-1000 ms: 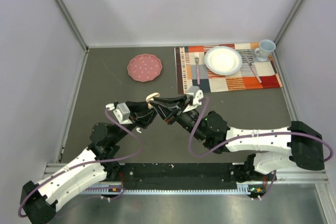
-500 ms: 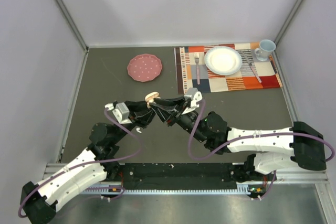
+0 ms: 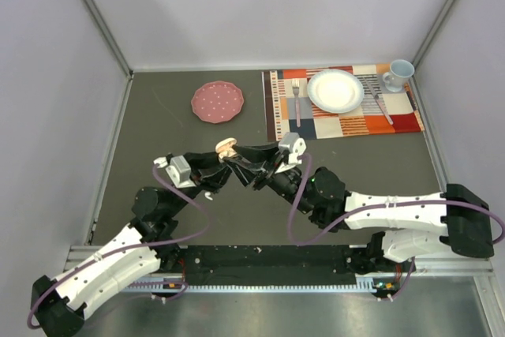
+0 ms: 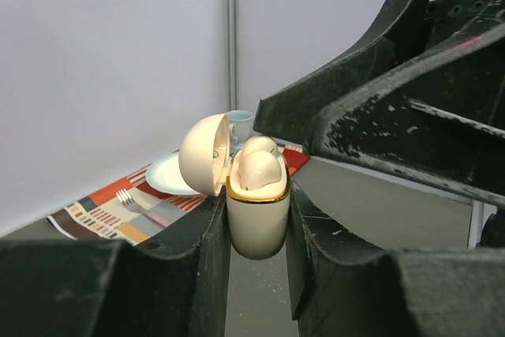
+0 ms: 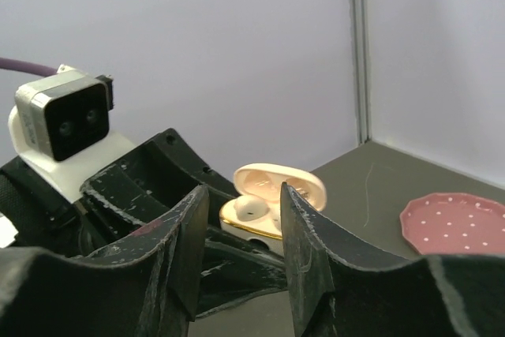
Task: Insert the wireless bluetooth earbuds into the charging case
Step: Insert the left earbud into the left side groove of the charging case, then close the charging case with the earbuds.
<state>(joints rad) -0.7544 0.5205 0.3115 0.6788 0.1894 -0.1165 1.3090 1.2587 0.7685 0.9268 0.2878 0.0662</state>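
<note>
The left claw is clamped on the upright charging case, its lid tipped open and two earbuds seated inside, while the right claw, fingers spread and empty, faces the case straight ahead, just beside it

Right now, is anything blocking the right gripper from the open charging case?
Nothing visible does. The left gripper holds the charging case, lid swung aside; the right gripper, open, faces it with clear space between. Two earbuds already sit inside.
</note>
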